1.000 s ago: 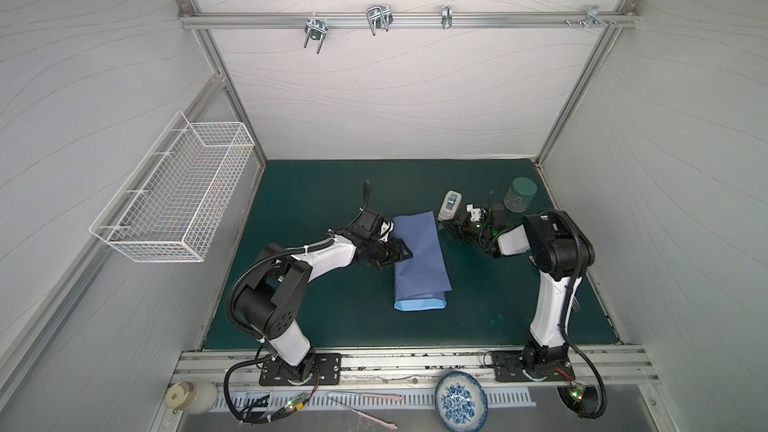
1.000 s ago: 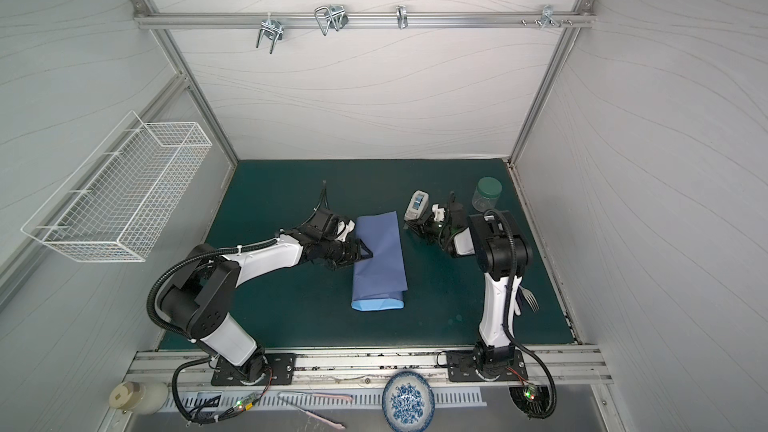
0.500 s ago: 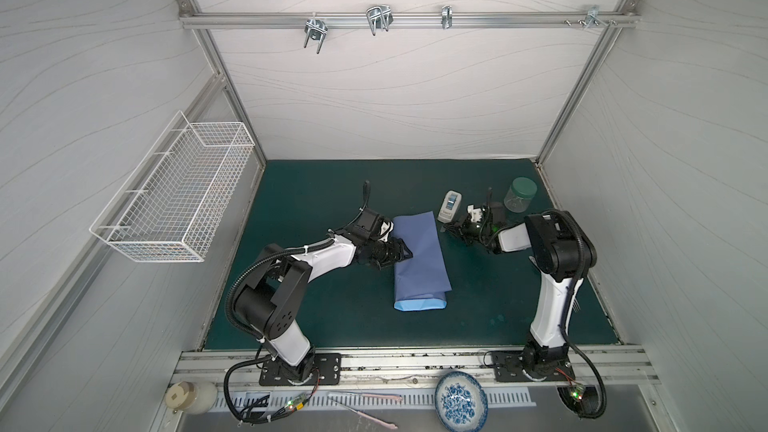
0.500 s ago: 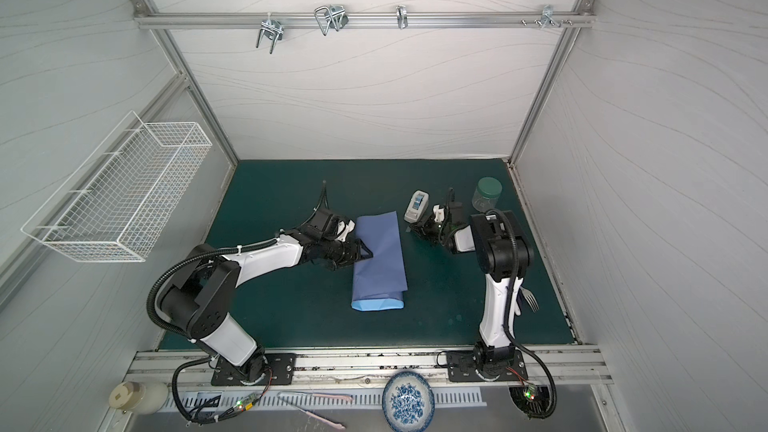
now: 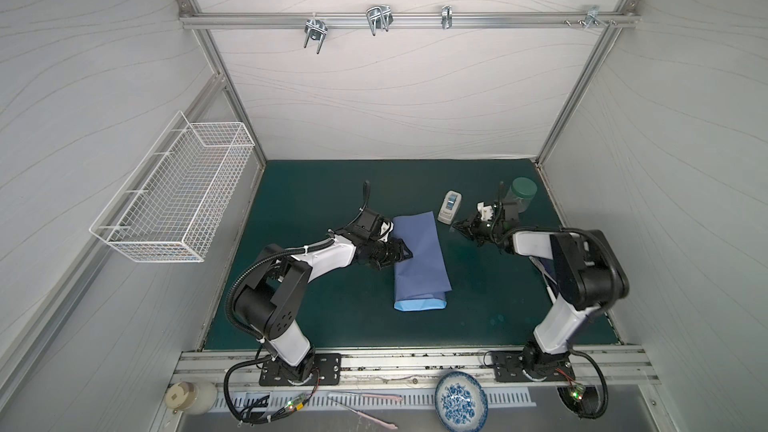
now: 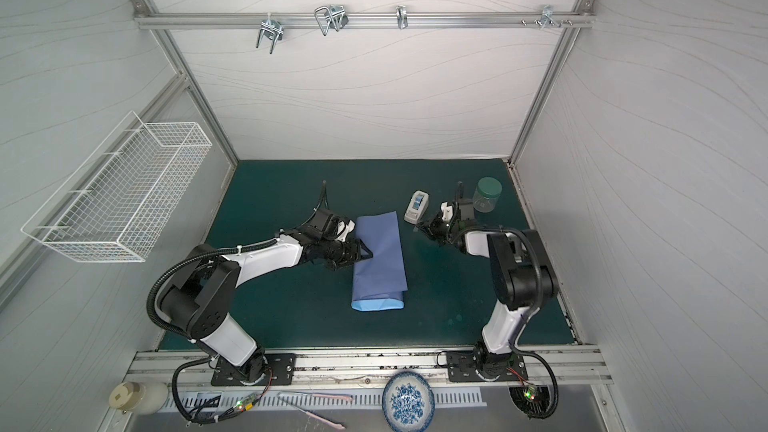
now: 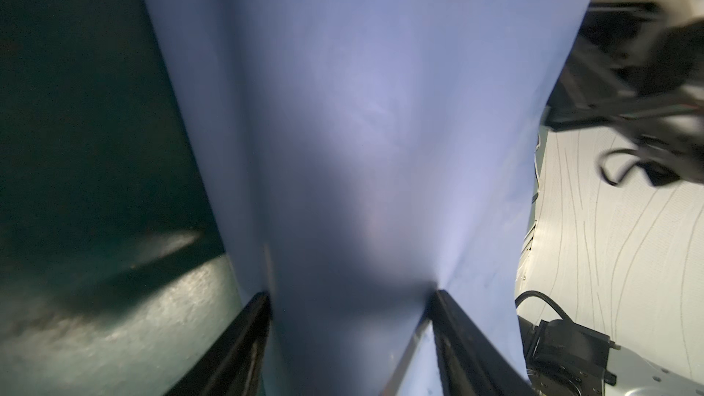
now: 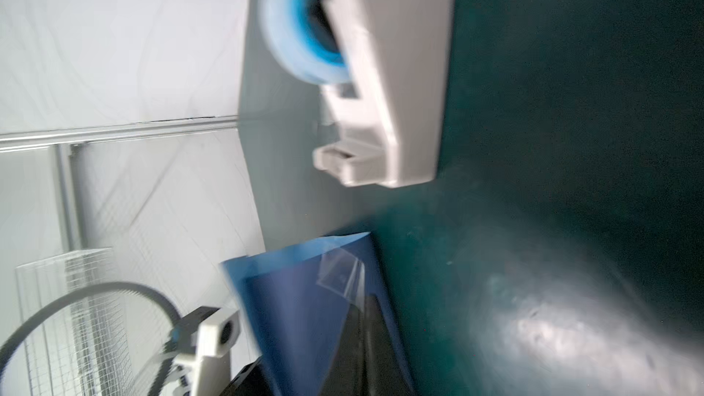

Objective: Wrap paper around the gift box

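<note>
Indigo paper (image 5: 419, 259) (image 6: 378, 259) lay folded mid-mat in both top views, the gift box hidden inside. Both top views and the left wrist view showed the left gripper (image 7: 350, 295) clamping the paper. The right wrist view showed the right gripper (image 8: 360, 300) clenched on clear tape (image 8: 339, 272) near the dispenser (image 8: 388, 70).

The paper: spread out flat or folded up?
Folded. In both top views the paper forms a long narrow bundle, indigo face up, light-blue face showing at its near end. The gift box cannot be seen.
</note>
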You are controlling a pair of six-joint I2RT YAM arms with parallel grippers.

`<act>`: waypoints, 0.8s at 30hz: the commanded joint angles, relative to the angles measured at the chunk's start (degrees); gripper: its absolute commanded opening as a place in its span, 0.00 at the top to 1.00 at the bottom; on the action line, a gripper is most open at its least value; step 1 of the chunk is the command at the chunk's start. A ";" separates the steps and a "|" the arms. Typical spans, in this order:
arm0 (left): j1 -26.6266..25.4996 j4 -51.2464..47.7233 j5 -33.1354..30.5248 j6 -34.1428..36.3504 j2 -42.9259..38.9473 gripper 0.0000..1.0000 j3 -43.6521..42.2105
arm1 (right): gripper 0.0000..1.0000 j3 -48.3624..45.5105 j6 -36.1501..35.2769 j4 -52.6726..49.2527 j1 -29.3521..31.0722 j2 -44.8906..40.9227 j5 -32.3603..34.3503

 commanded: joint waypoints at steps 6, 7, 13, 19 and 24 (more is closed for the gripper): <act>-0.02 -8.51 -6.94 2.23 2.09 0.33 -0.80 | 1.00 -5.69 -4.06 -6.66 3.26 -22.76 8.03; 0.06 -8.56 -6.94 2.17 2.18 0.33 -0.78 | 1.00 -5.88 -4.56 -7.70 4.31 -24.96 9.36; -0.02 -8.64 -6.77 2.44 2.75 0.33 -0.85 | 1.00 -4.97 -6.73 -12.48 8.98 -32.37 13.03; -0.02 -8.21 -6.54 2.25 3.04 0.33 -1.01 | 1.00 -5.26 -6.68 -14.31 13.03 -36.18 17.02; -0.06 -7.99 -6.42 2.36 3.43 0.33 -1.28 | 1.00 -5.96 -5.27 -12.63 17.25 -36.58 20.48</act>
